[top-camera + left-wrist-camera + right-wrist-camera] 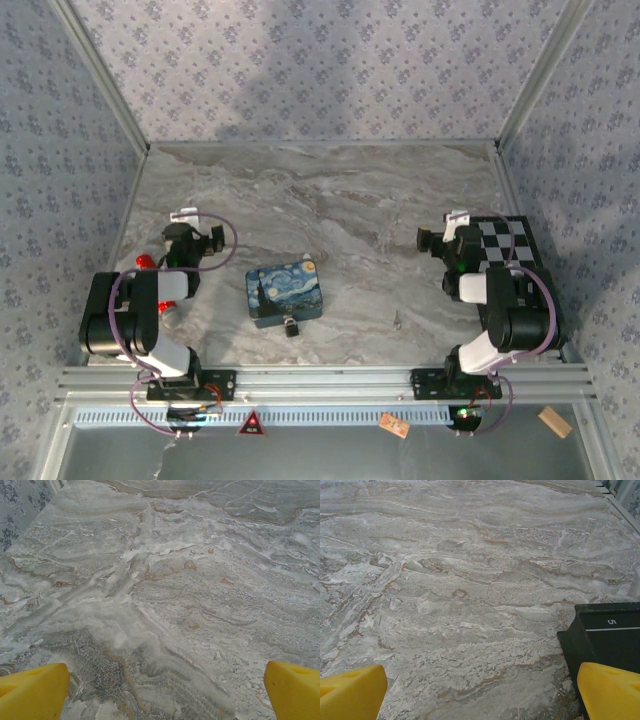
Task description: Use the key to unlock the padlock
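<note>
The padlock (pixel 291 326), tiny and dark with a silvery shackle, lies on the marble table just in front of the blue Starry-Night tin (pixel 285 291). The key (pixel 397 321), a thin grey sliver, rests on the marble to the padlock's right, near the front edge. My left gripper (pixel 217 236) hovers behind and left of the tin, well away from the padlock. In the left wrist view that gripper (pixel 165 692) is open, yellow fingertips (pixel 32 690) wide apart over bare marble. My right gripper (pixel 426 240) is behind the key; it (pixel 480 695) stands open, holding nothing.
A black-and-white chessboard (pixel 515 242) lies at the right edge, its dark rim (pixel 607 635) beside my right fingertip. A red cylinder (pixel 147 262) stands by the left arm. Patterned walls enclose the table on three sides, and an aluminium rail (pixel 320 380) runs along the front.
</note>
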`<state>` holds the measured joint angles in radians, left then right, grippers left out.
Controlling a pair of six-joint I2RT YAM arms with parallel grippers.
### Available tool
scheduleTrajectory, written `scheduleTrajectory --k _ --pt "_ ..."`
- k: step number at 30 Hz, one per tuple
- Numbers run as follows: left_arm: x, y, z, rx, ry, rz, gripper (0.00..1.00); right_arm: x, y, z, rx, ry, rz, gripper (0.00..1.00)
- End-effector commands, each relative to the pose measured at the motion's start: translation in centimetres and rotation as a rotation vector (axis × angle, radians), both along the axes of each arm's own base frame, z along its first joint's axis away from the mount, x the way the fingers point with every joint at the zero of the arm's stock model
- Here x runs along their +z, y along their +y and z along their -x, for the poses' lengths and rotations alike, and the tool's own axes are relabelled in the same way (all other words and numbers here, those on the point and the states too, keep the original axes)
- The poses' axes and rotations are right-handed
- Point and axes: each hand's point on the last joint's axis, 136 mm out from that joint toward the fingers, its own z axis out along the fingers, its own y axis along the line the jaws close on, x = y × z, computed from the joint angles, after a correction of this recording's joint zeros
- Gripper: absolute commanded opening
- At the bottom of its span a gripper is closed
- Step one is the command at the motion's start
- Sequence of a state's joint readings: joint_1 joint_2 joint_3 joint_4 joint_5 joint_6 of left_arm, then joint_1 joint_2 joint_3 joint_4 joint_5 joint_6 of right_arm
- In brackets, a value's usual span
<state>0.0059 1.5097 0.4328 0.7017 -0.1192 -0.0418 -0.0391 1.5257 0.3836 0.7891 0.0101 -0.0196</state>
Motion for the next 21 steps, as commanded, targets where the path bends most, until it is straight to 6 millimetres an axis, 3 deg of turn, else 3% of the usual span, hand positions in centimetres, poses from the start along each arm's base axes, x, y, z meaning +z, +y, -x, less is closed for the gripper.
scheduleTrajectory --k 1,12,17,21 --pt "1.3 -0.2 -0.8 -0.014 -0.047 0.004 1.0 0.8 0.1 -0.5 0.012 -0.019 0.004 1.0" --pt "1.2 -0.2 -0.8 -0.012 -0.045 0.003 1.0 1.2 0.6 -0.5 0.034 -0.025 0.021 1.0" --pt "2.4 -0.8 -0.8 -0.043 -0.037 0.003 1.0 3.6 2.3 0.9 0.097 -0.07 0.072 1.0" --pt "6.3 -0.7 -0.6 0.006 0.012 -0.006 1.0 7.9 5.0 2.3 0.184 -0.131 0.131 1.0"
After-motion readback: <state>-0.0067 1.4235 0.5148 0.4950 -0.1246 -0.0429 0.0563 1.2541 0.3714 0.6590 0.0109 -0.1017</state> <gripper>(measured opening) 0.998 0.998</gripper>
